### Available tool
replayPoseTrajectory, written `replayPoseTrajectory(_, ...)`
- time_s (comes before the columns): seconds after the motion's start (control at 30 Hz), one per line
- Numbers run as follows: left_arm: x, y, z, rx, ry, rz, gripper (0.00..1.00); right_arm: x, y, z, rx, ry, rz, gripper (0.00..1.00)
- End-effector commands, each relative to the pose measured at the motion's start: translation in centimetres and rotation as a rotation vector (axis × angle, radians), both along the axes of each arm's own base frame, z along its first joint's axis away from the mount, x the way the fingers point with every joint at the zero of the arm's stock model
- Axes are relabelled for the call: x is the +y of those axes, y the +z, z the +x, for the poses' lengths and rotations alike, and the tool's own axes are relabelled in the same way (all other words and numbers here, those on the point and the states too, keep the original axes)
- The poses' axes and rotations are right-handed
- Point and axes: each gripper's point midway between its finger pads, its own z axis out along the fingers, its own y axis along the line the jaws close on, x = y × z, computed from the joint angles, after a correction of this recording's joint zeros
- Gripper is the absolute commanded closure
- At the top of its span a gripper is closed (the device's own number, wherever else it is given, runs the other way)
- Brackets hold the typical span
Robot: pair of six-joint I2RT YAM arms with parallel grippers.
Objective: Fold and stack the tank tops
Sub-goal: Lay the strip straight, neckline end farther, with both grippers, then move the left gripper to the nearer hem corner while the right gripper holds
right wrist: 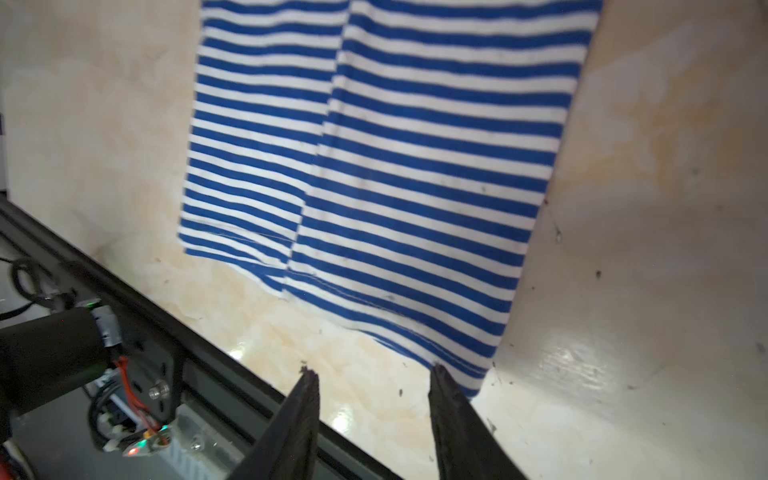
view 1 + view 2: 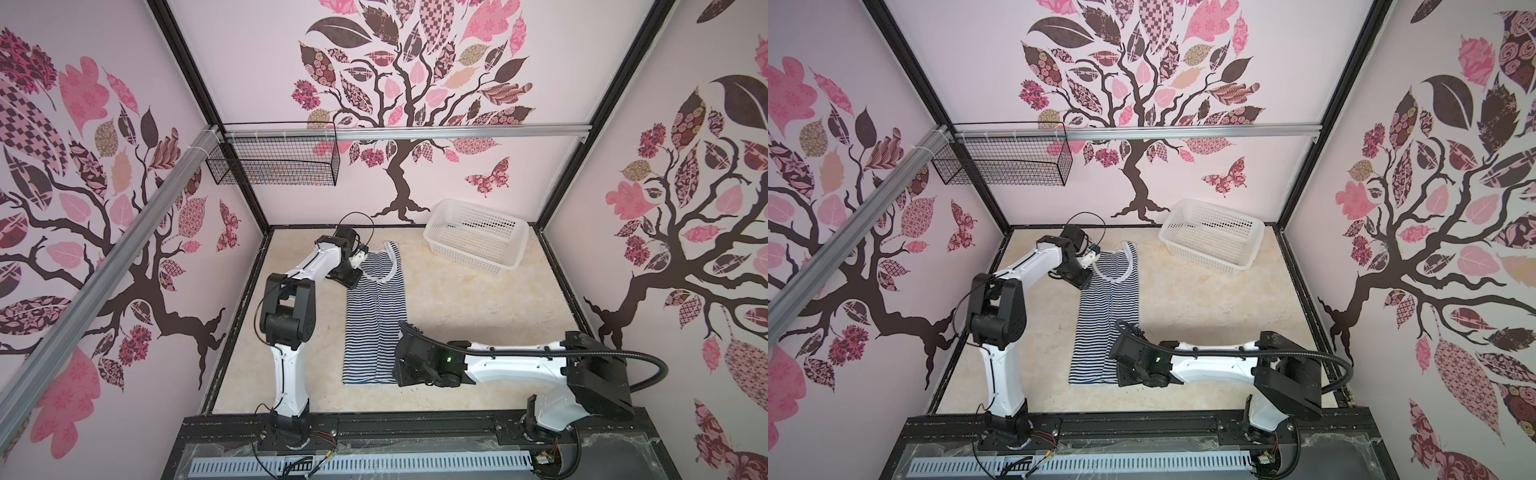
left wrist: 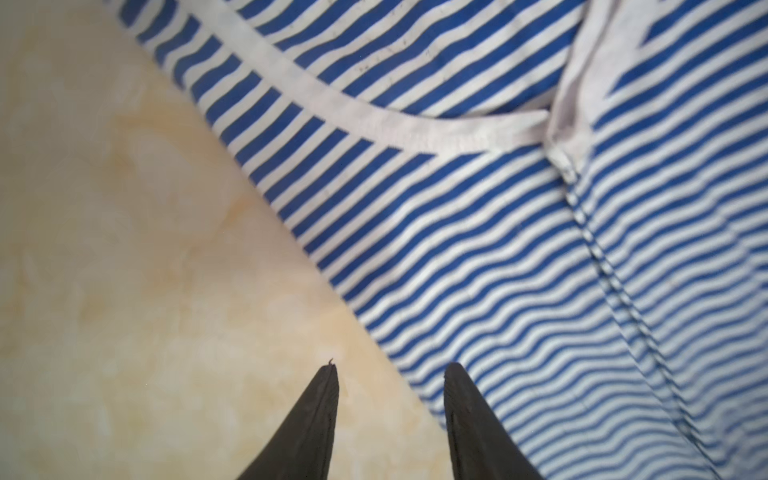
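Observation:
A navy-and-white striped tank top lies flat on the beige table, folded lengthwise into a long strip, white-edged neck at the far end. My left gripper hovers at the strip's left edge just below the neck trim. It is open, with bare table between its fingers, one fingertip over the striped cloth. My right gripper is at the near right hem corner, open and empty. One fingertip stands right at that corner.
A white perforated basket sits empty at the far right of the table. A black wire basket hangs on the back-left rail. The black front rail runs close by the right gripper.

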Motion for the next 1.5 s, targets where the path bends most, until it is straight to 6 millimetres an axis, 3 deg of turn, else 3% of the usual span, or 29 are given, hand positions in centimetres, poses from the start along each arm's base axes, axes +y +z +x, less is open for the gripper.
replayPoseTrajectory(0.0, -0.1, 3.4, -2.1, -0.071, -0.006, -0.069, 0.52, -0.2, 2.5, 0.4, -0.048, 0.005, 0.006, 0.47)
replayPoseTrajectory(0.1, 0.7, 4.3, -5.3, -0.103, -0.031, -0.062, 0.52, -1.6, 2.4, 1.0, -0.073, -0.016, -0.046, 0.44)
replayPoseTrajectory(0.33, 3.6, 3.8, -13.4, -0.21, -0.096, 0.023, 0.5, -4.8, 1.8, 2.3, -0.056, -0.08, -0.011, 0.38)
replayPoseTrajectory(0.47, 3.8, 3.1, -18.0, -0.262, -0.173, 0.034, 0.5, -6.1, 1.5, 2.7, -0.02, -0.122, 0.085, 0.33)
replayPoseTrajectory(0.67, 3.3, 1.7, -23.4, -0.291, -0.274, 0.001, 0.49, -6.3, -0.2, 2.3, 0.027, -0.149, 0.151, 0.32)
replayPoseTrajectory(0.8, 3.5, 1.5, -24.5, -0.29, -0.332, 0.019, 0.5, -5.3, -1.2, 1.9, 0.074, -0.145, 0.184, 0.33)
replayPoseTrajectory(1.0, 3.0, -0.4, -25.8, -0.206, -0.451, 0.027, 0.51, -4.2, -2.3, 1.4, 0.133, -0.128, 0.202, 0.34)
replayPoseTrajectory(1.47, 2.0, -3.4, -29.3, -0.094, -0.711, 0.038, 0.46, -3.6, -4.2, 0.6, 0.207, -0.104, 0.176, 0.36)
